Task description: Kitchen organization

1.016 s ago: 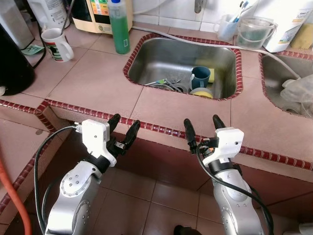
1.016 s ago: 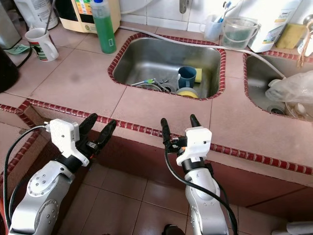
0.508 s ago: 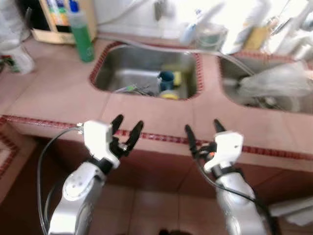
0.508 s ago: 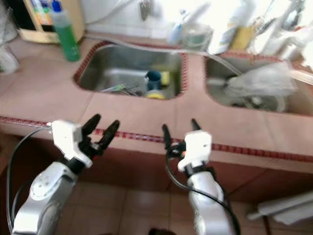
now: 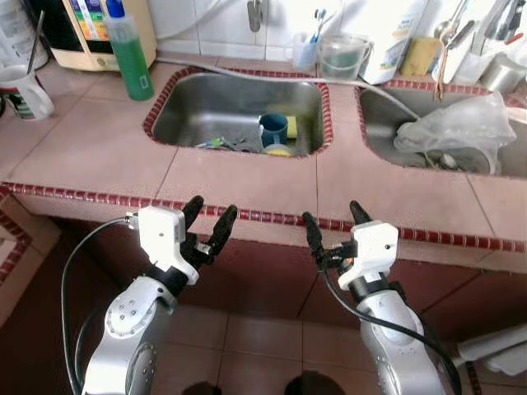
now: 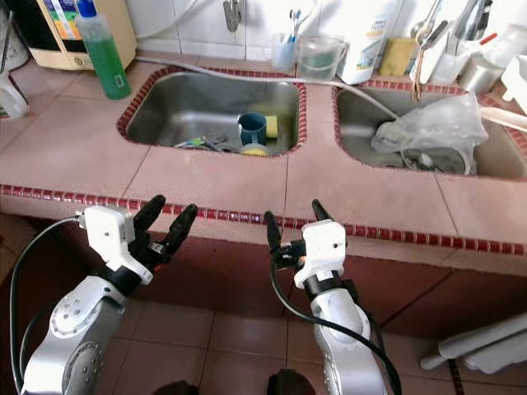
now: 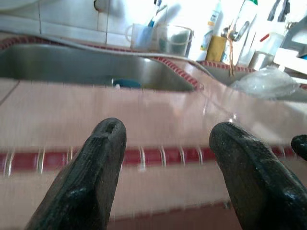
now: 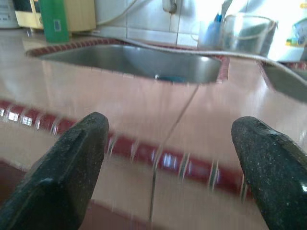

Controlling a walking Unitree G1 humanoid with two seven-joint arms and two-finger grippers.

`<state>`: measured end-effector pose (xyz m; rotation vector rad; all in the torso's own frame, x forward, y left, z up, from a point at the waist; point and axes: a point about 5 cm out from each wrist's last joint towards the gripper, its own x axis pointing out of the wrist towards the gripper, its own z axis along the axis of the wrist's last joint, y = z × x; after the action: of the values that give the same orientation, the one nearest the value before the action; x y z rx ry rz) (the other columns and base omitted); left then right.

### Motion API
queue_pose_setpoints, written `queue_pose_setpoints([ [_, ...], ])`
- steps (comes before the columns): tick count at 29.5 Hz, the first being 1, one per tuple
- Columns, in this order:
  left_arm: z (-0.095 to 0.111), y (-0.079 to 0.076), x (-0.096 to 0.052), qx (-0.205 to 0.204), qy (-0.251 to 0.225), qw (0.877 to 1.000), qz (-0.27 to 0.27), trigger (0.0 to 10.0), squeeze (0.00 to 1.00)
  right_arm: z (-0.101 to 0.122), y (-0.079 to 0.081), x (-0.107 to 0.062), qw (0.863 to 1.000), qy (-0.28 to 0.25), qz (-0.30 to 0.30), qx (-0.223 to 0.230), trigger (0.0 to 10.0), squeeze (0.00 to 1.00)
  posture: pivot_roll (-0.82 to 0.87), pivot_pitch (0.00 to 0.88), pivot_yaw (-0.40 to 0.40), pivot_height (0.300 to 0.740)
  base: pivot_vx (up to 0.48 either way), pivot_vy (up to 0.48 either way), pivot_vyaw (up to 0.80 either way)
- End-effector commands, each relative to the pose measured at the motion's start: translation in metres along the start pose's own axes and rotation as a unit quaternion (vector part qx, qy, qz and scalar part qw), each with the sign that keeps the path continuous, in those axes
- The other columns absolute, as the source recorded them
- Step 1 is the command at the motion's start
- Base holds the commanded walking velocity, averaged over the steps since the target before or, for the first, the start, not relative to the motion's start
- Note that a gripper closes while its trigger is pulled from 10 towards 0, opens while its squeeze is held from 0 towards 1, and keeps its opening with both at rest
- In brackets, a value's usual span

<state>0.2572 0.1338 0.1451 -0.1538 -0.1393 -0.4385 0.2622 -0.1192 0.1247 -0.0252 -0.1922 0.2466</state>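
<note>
A steel sink (image 5: pixel 198 103) set in the pink tiled counter (image 5: pixel 247 177) holds a blue cup (image 5: pixel 272 129), a yellow sponge (image 5: pixel 291 127) and some cutlery (image 5: pixel 224 143). My left gripper (image 5: pixel 209 220) hangs open just above the level of the counter's front edge, holding nothing. My right gripper (image 5: pixel 334 224) is open too, at the same height further right. A second sink (image 5: pixel 379 132) on the right holds a crumpled clear plastic bag (image 5: pixel 457 127).
A green soap bottle (image 5: pixel 130 51) and a white mug (image 5: pixel 25 90) stand at the left. Behind the sinks are a clear cup (image 5: pixel 341 58), a toothbrush holder (image 5: pixel 306 53), a white bottle (image 5: pixel 394 37) and hanging utensils (image 5: pixel 445 45). Brown tiled floor (image 5: pixel 263 341) lies below.
The camera has swung right and steadied, so the second sink and plastic bag have come further into view. Both grippers stay open in front of the counter edge.
</note>
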Motion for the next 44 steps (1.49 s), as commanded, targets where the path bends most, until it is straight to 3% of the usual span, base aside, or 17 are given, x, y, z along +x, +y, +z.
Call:
queue_pose_setpoints([
  [1,-0.001,-0.001,-0.002,0.003,0.003,1.0,-0.001,10.0,0.0,-0.001,-0.001,-0.002,1.0,0.004,-0.003,-0.004,10.0,0.0,-0.09,0.156,-0.003,0.632,0.0,-0.24,0.0],
  [8,-0.001,-0.002,-0.001,0.003,0.007,1.0,-0.005,10.0,0.0,0.002,-0.002,-0.003,1.0,-0.007,-0.008,0.003,10.0,0.0,-0.09,0.16,0.001,0.618,0.0,-0.372,0.0],
  [16,0.0,-0.003,-0.002,-0.005,0.002,1.0,-0.011,10.0,0.0,0.001,-0.001,-0.004,1.0,-0.008,-0.008,0.007,10.0,0.0,-0.09,0.159,0.007,0.618,0.0,0.0,0.0],
  [22,-0.002,0.001,-0.005,0.01,0.018,1.0,-0.011,10.0,0.0,-0.001,0.002,-0.005,1.0,0.0,-0.005,0.017,10.0,0.0,-0.08,0.154,0.014,0.618,0.0,0.0,0.0],
  [41,-0.01,0.001,-0.01,0.037,0.036,0.998,-0.018,10.0,0.0,-0.007,0.004,-0.008,1.0,0.009,0.0,0.022,10.0,0.0,-0.07,0.159,0.019,0.738,0.0,0.0,0.0],
  [44,-0.013,0.001,-0.012,0.042,0.042,0.998,-0.016,10.0,0.0,-0.008,0.004,-0.01,1.0,0.011,0.005,0.018,10.0,0.0,-0.07,0.159,0.02,0.74,0.0,0.0,0.0],
])
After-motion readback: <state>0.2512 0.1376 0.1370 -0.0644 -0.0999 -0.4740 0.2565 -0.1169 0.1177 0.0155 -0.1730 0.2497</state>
